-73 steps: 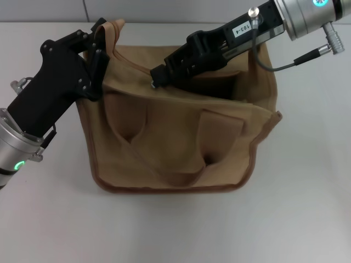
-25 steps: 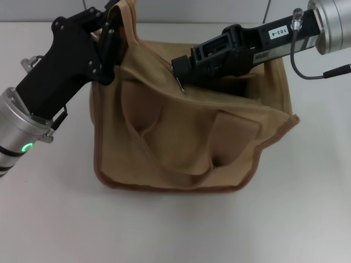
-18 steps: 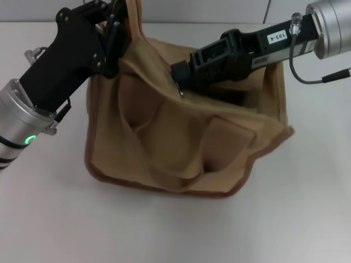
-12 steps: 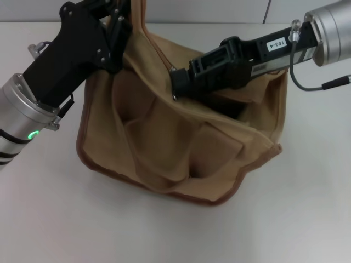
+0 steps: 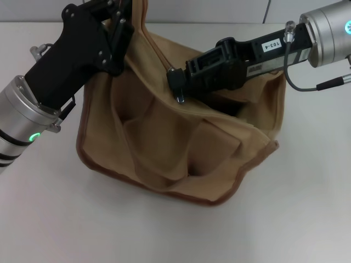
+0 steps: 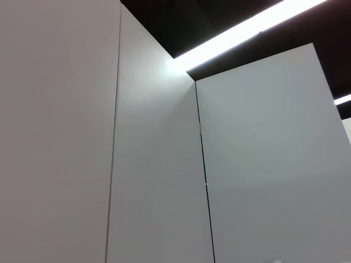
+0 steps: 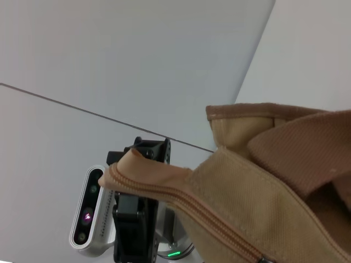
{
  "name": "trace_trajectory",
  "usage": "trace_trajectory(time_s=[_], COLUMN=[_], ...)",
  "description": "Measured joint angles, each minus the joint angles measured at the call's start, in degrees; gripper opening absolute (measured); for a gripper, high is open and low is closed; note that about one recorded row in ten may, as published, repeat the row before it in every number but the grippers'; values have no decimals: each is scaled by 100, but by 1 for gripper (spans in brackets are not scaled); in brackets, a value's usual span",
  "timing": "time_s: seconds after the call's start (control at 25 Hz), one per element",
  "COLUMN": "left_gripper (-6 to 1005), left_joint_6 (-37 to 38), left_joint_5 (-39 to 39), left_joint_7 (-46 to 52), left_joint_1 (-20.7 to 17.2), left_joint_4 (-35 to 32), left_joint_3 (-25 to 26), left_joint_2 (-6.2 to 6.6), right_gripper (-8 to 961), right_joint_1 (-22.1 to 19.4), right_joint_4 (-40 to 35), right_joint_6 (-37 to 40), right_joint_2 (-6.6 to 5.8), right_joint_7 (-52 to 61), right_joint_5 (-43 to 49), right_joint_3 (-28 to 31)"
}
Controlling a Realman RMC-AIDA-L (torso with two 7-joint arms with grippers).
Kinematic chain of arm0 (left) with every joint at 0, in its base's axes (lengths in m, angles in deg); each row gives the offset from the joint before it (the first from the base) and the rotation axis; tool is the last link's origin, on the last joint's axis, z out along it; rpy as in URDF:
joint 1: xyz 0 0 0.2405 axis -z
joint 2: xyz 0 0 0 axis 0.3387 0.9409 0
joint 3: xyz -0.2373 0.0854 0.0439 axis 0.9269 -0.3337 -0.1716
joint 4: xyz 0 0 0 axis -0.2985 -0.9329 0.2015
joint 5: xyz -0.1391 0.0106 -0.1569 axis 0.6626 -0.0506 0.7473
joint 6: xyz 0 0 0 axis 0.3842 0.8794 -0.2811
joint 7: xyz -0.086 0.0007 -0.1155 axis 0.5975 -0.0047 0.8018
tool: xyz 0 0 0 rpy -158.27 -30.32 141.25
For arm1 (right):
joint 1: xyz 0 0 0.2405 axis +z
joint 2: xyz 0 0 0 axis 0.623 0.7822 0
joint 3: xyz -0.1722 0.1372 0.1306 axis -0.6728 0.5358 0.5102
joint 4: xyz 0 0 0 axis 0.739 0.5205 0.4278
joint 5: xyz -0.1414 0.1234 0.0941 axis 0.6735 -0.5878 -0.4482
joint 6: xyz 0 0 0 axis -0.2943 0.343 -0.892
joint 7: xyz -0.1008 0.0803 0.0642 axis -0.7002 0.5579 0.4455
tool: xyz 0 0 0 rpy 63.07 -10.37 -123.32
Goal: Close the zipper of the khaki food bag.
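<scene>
The khaki food bag point(image 5: 164, 137) stands tilted on the white table, its mouth still gaping on the right. My left gripper point(image 5: 125, 24) is shut on the bag's left top end and holds it raised. My right gripper point(image 5: 175, 81) is part open at the zipper's silver slider about midway along the top, and the pull tab point(image 5: 180, 97) dangles below it. The zipper point(image 7: 181, 200) runs closed from the slider toward the left gripper point(image 7: 137, 161), which shows farther off in the right wrist view. The left wrist view shows only wall panels, a dark ceiling and lights.
The white table point(image 5: 307, 208) lies all around the bag. A grey cable point(image 5: 318, 83) loops off my right arm above the bag's right side. A front handle point(image 5: 159, 164) hangs loose over the bag's pocket.
My left gripper has lifted the bag's left end up and back, tilting the bag. My right gripper has stayed on the slider and shifted a little to the right.
</scene>
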Motion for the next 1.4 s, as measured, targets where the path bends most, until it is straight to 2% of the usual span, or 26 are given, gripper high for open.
trace_trajectory(time_s=[0.4, 0.6, 1.04, 1.4], left_gripper=[20, 21, 21, 20], left_joint_6=[10, -13, -47, -417], left_joint_5=[2, 3, 1, 43], left_joint_7=[0, 0, -31, -76], left_joint_1=[-30, -47, -60, -297], left_joint_4=[8, 8, 8, 7], left_joint_3=[-3, -3, -2, 55], left_joint_2=[0, 0, 0, -1], right_gripper=[338, 207, 11, 1], right_joint_1=[18, -42, -90, -407], right_joint_4=[1, -6, -16, -94], right_joint_6=[-25, -15, 13, 329], right_joint_2=[31, 39, 37, -94], right_joint_7=[-137, -249, -345, -344], right_joint_5=[-2, -5, -6, -81], right_joint_3=[-16, 31, -5, 343])
